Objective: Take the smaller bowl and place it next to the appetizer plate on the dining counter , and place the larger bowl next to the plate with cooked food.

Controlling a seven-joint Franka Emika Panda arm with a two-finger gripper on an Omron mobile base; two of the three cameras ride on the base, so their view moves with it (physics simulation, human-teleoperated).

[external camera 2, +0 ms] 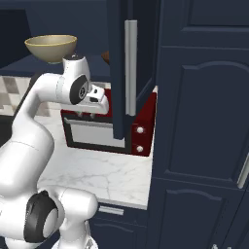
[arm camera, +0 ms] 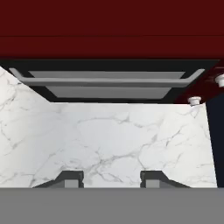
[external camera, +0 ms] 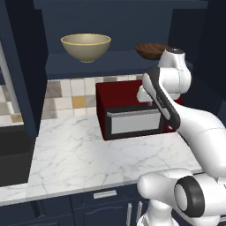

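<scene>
Item 1: larger bowl (external camera: 86, 47), beige, on open cabinet shelf (external camera: 95, 62), left side.
Item 2: smaller bowl (external camera: 151, 50), dark brown, same shelf, right, behind arm.
Item 3: gripper (arm camera: 111, 179), fingers apart, empty, above marble counter (arm camera: 109, 140) before red toaster oven (external camera: 128, 110).

left base view: behind-left of arm, facing red oven (external camera: 132, 112) and shelf | right base view: behind-right, same oven (external camera 2: 109, 129) | hand view: close, looking down at marble counter (arm camera: 109, 144), oven front

Larger bowl (external camera: 86, 47), smaller bowl (external camera: 151, 50): upright, apart, cabinet shelf.
</scene>
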